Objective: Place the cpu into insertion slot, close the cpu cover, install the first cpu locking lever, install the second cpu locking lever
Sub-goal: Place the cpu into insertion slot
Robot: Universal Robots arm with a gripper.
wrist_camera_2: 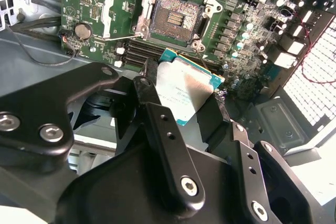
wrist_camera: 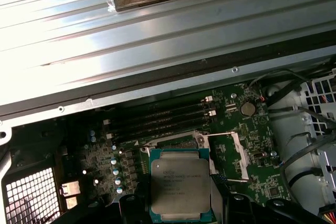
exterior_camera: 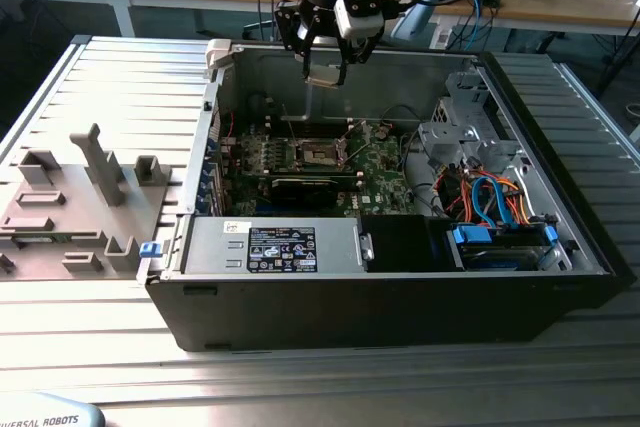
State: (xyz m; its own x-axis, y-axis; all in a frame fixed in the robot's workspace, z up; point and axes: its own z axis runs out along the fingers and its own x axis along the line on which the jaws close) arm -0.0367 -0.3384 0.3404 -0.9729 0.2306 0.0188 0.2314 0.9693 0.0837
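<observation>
One flat square cpu [wrist_camera_2: 184,90], dull silver on top and green-edged, is clamped in the gripper [exterior_camera: 326,75] high over the case's [exterior_camera: 350,307] far side, apart from the bare insertion slot [wrist_camera_2: 173,17]; the cpu cover [wrist_camera_2: 108,11] stands open.

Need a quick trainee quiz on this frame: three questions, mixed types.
1. True or false: the cpu already sits in the insertion slot.
2. The cpu cover is: A) shut over the slot, B) swung open beside the slot, C) removed from the board.
3. Fill in: the claw is shut on the ___.
Key: 1 false; 2 B; 3 cpu.
</observation>
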